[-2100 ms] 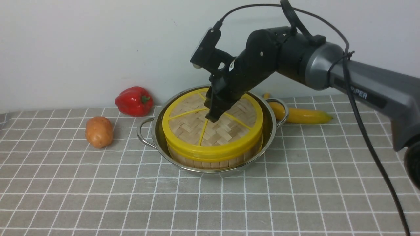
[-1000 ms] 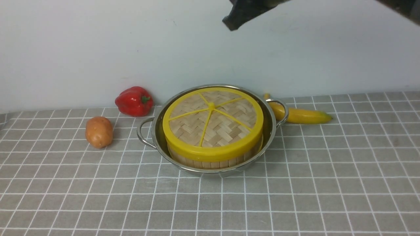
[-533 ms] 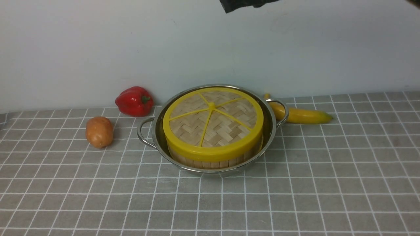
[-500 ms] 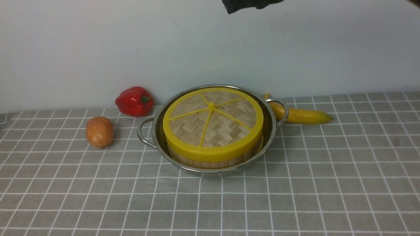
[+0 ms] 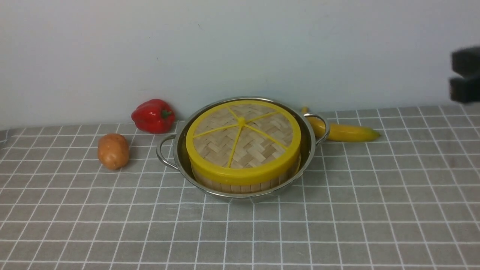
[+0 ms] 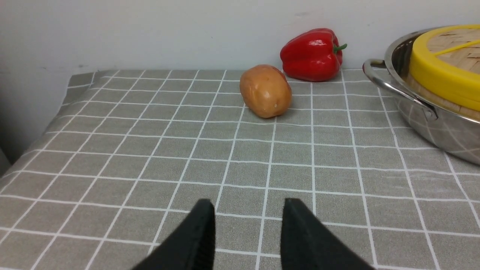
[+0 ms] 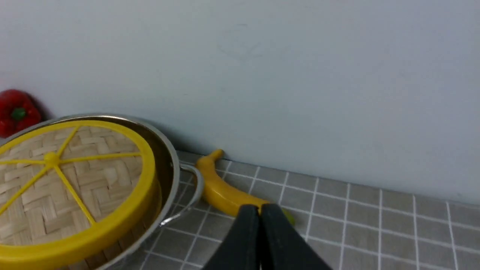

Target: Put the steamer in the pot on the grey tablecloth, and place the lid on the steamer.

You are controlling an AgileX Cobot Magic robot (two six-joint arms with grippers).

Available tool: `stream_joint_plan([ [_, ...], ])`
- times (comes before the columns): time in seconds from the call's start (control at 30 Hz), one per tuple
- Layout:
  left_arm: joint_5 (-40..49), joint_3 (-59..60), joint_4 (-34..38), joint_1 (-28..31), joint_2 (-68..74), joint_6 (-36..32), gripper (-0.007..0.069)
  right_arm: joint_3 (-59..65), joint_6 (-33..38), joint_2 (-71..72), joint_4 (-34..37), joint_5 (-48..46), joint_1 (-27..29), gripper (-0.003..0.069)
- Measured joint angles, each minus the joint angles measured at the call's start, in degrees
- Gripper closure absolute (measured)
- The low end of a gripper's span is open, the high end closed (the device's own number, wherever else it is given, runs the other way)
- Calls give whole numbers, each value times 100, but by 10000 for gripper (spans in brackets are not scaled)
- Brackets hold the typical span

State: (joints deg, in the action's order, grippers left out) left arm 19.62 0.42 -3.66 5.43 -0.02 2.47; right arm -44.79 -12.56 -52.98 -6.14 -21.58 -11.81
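Observation:
The steel pot (image 5: 312, 150) stands on the grey tablecloth (image 5: 337, 225) near the wall. Inside it sits the steamer (image 5: 243, 184), of which only the slatted side shows. The woven lid (image 5: 243, 140) with yellow rim and spokes lies flat on top and hides the inside. Away from the pot, my right gripper (image 7: 260, 209) is shut and empty above the cloth, well to the right of the banana. A dark part of that arm (image 5: 465, 88) shows at the front view's right edge. My left gripper (image 6: 247, 205) hovers open and empty over bare cloth, left of the pot (image 6: 431, 123).
A red pepper (image 5: 153, 115) and a potato (image 5: 113, 150) lie left of the pot. A banana (image 5: 345, 132) lies behind the pot's right handle, against the wall. The cloth's left edge (image 6: 71, 80) drops off beyond the potato.
My right gripper let go of the lid's knob, rose out of the top of the front view, and now shows at its right edge. The lid stays on the steamer.

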Motion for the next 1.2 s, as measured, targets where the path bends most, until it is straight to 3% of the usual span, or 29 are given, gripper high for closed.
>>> stream_joint_plan([
  [0.3,0,0,0,0,0,-5,382,3044,-284,3283,-19,1712,1183,617],
  [0.5,0,0,0,0,0,-5,382,4116,-284,4647,-73,1962,1265,605],
  [0.73,0,0,0,0,0,-5,382,4521,-493,5270,-142,1632,1265,589],
  [1.0,0,0,0,0,0,-5,382,4531,-601,5275,-136,262,1265,566],
  [1.2,0,0,0,0,0,1,382,4531,-538,5275,-126,189,1265,551],
])
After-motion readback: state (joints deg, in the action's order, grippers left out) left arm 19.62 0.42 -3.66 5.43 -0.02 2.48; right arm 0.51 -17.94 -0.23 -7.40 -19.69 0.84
